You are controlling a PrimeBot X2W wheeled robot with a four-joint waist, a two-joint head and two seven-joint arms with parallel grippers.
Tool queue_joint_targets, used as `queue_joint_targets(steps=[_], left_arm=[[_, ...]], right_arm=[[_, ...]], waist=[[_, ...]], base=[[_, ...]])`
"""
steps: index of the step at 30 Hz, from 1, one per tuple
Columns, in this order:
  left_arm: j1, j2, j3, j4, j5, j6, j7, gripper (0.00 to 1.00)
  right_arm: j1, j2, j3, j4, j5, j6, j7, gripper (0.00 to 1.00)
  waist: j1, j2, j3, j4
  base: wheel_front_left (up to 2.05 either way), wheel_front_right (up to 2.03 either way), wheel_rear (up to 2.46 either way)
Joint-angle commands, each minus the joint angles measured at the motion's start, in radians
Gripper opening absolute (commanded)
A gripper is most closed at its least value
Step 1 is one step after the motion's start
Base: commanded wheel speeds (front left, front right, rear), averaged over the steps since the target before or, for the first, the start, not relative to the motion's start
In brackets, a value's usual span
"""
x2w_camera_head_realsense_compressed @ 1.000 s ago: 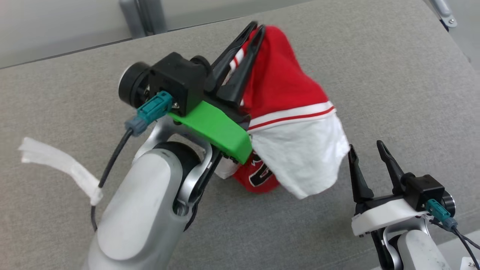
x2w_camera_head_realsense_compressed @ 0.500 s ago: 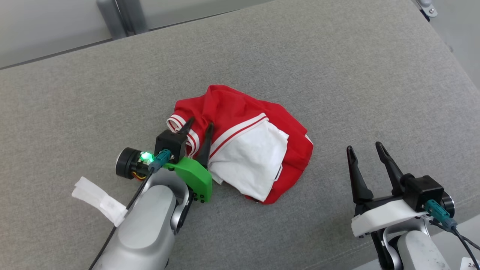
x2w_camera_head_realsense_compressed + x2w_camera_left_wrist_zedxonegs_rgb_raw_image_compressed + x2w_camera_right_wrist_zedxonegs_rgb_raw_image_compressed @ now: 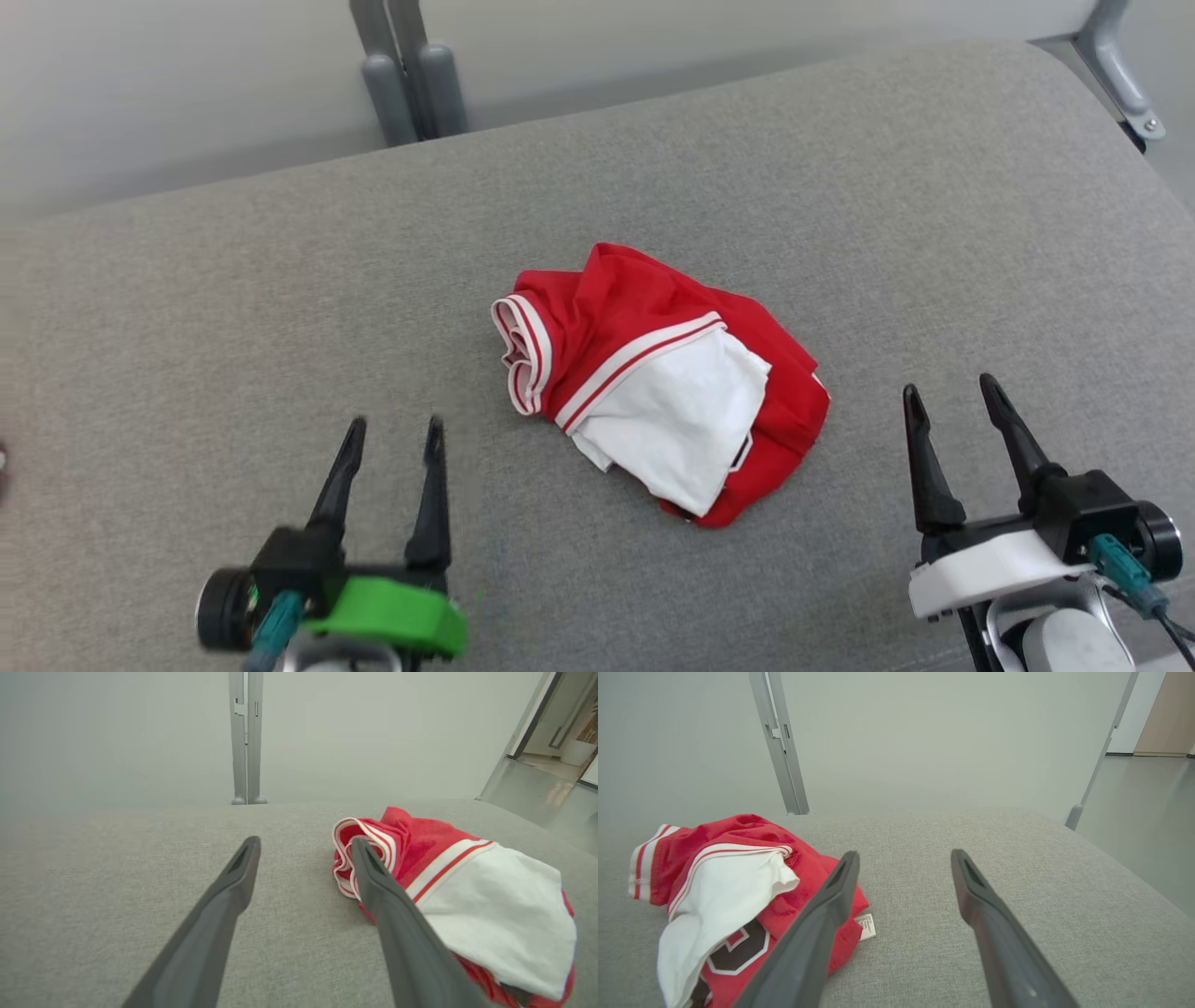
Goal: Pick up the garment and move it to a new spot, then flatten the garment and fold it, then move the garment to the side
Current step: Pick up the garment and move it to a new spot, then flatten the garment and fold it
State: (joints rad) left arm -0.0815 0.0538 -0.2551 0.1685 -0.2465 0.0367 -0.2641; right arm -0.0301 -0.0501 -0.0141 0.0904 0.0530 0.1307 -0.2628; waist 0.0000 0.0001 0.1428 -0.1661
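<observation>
The garment (image 3: 653, 373) is a red and white piece with striped trim, lying crumpled in a heap on the middle of the grey padded surface (image 3: 233, 308). My left gripper (image 3: 392, 441) stands open at the lower left, apart from the heap, nothing between its fingers. At the lower right my right gripper (image 3: 948, 399) is open too, clear of the cloth. In the left wrist view the garment (image 3: 448, 882) lies to the right of the open left gripper (image 3: 303, 847). The right wrist view has the garment (image 3: 733, 877) left of the open right gripper (image 3: 903, 858), its white tag showing.
The grey padded surface ends at a far edge with grey metal posts (image 3: 411, 65) behind it and another post (image 3: 1120, 65) at the far right. Bare padding lies on every side of the heap.
My left gripper lowered the garment onto the surface, opened and let it go, then drew back toward the lower left. The right gripper stayed open in place. The head camera shifted.
</observation>
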Motion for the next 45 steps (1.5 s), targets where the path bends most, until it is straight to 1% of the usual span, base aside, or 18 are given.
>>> queue_joint_targets(steps=[1,6,7,9,13,18,37,41,44,45], left_arm=[[0.058,0.005,0.036,-0.019,0.010,-0.013,0.000,1.00],[0.208,0.000,0.175,-0.060,0.030,-0.068,0.000,1.00],[0.222,-0.001,0.194,-0.069,0.034,-0.088,0.000,1.00],[0.247,-0.002,0.220,-0.079,0.047,-0.112,0.000,1.00],[0.266,-0.003,0.258,-0.097,0.042,-0.140,0.000,1.00],[0.270,-0.003,0.277,-0.101,0.033,-0.151,0.000,1.00],[0.232,-0.003,0.248,-0.087,0.030,-0.157,0.000,1.00],[0.221,-0.003,0.245,-0.087,0.034,-0.159,0.000,1.00],[0.217,-0.003,0.248,-0.087,0.029,-0.156,0.000,1.00],[0.216,-0.003,0.245,-0.086,0.029,-0.156,0.000,1.00]], right_arm=[[0.028,-0.002,-0.004,-0.004,-0.009,0.000,-0.003,1.00],[0.078,-0.003,-0.017,-0.007,-0.018,0.000,-0.003,1.00],[0.086,-0.003,-0.019,-0.007,-0.020,0.000,-0.003,1.00],[0.100,-0.003,-0.023,-0.005,-0.022,0.000,-0.003,1.00],[0.116,-0.003,-0.025,0.004,-0.021,0.000,-0.003,1.00],[0.125,-0.002,-0.020,0.016,-0.017,0.000,-0.003,1.00],[0.084,-0.001,-0.007,0.017,-0.005,0.000,-0.003,1.00],[0.065,-0.001,0.029,0.004,0.004,0.000,-0.003,1.00],[0.053,-0.001,0.095,0.071,0.014,0.000,-0.003,1.00],[0.040,-0.003,0.107,0.110,0.021,0.000,-0.003,1.00]], waist=[[0.0000,-0.0001,-0.067,0.064],[0.0000,-0.0001,-0.113,0.105],[0.0000,-0.0001,-0.120,0.114],[0.0000,-0.0001,-0.128,0.127],[0.0000,-0.0001,-0.134,0.145],[0.0000,-0.0001,-0.136,0.159],[0.0000,-0.0001,-0.114,0.175],[0.0000,-0.0001,-0.098,0.185],[0.0000,-0.0001,-0.093,0.190],[0.0000,-0.0001,-0.091,0.194]], base=[[0.00,0.00,0.00],[0.00,0.00,0.00],[0.00,0.00,0.00],[0.00,0.00,0.00],[0.00,0.00,0.00],[0.00,0.00,0.00],[0.00,0.00,0.00],[0.00,0.00,0.00],[0.00,0.00,0.00],[0.00,0.00,0.00]])
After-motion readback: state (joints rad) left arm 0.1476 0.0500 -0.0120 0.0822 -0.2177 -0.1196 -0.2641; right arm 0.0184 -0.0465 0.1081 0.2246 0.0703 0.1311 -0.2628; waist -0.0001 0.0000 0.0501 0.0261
